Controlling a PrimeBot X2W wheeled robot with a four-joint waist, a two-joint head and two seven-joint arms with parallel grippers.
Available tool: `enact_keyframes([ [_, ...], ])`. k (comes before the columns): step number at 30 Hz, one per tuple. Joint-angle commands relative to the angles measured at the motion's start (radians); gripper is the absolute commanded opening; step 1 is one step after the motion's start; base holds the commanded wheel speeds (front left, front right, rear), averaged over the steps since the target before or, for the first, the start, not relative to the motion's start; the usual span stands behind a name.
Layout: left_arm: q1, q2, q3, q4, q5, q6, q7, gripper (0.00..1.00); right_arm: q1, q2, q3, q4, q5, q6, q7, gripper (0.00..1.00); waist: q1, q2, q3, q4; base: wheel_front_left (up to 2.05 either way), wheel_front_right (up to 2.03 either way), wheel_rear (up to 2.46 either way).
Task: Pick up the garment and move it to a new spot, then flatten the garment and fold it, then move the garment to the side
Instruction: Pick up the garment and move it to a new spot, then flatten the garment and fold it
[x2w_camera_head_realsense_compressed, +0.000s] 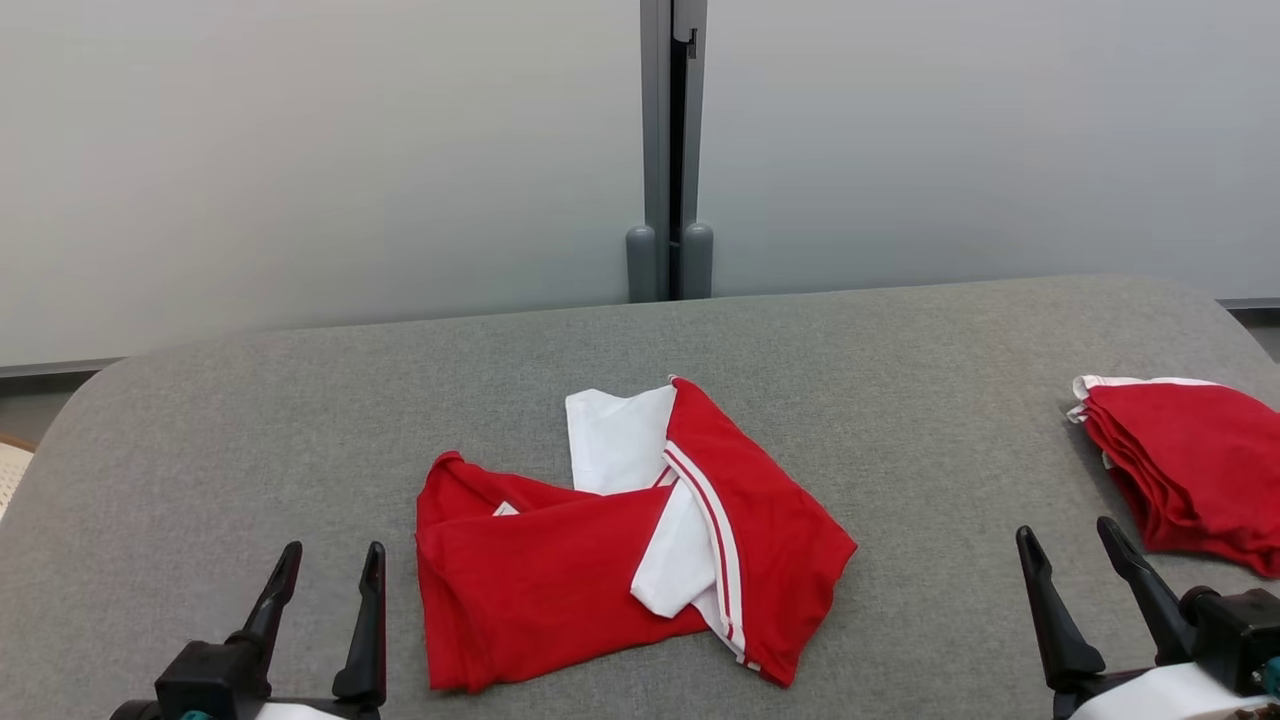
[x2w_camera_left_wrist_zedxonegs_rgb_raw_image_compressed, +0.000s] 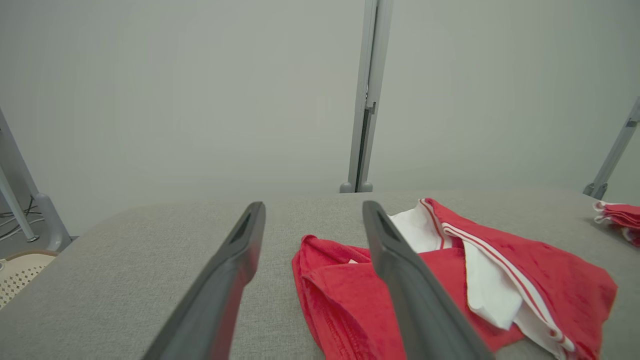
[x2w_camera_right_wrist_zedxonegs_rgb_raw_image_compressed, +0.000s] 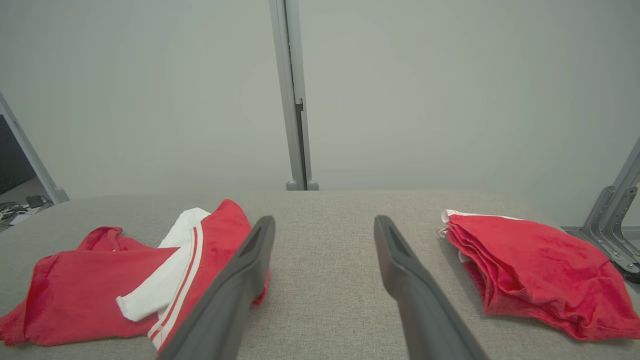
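Your garment (x2w_camera_head_realsense_compressed: 540, 580) lies on the grey padded table (x2w_camera_head_realsense_compressed: 250, 450), on the robot's side of the grey post (x2w_camera_head_realsense_compressed: 672, 150) and roughly in line with it. Most of it falls slightly left of the post.

It's red with white panels and red-white striped trim, and it isn't flat. One red section is folded across the front with a white flap lying over its edge. The striped red section runs diagonally off to the right of the post line. Nothing is touching it.

Left gripper (x2w_camera_head_realsense_compressed: 333, 550): left of the post line, low at the near edge of the table. The fingers are spread with nothing between them. In the left wrist view one finger overlaps the red cloth, but the head view shows a gap, so there's no contact.

Right gripper (x2w_camera_head_realsense_compressed: 1066, 528): well right of the post line, also at the near edge. It's released and empty, with bare table ahead of the fingers.

You've got a second pile, a folded red stack (x2w_camera_head_realsense_compressed: 1190, 470) with a white edge showing, far right of the post at the table's right side. The head view cuts part of it off.

Far left of the post, off the table's left corner, there's a pale perforated object (x2w_camera_head_realsense_compressed: 12, 465). I can't tell what it is.

Frosted wall panels (x2w_camera_head_realsense_compressed: 300, 150) stand on both sides of the post.
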Motion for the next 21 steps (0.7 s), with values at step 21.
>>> enact_keyframes([
  [21,0.023,0.012,-0.015,-0.035,0.001,0.032,0.021,1.00,0.000,-0.004,0.002,-0.016,0.007,0.000,-0.001,1.00,0.0000,0.0000,-0.005,-0.007,0.00,0.00,0.00],
])
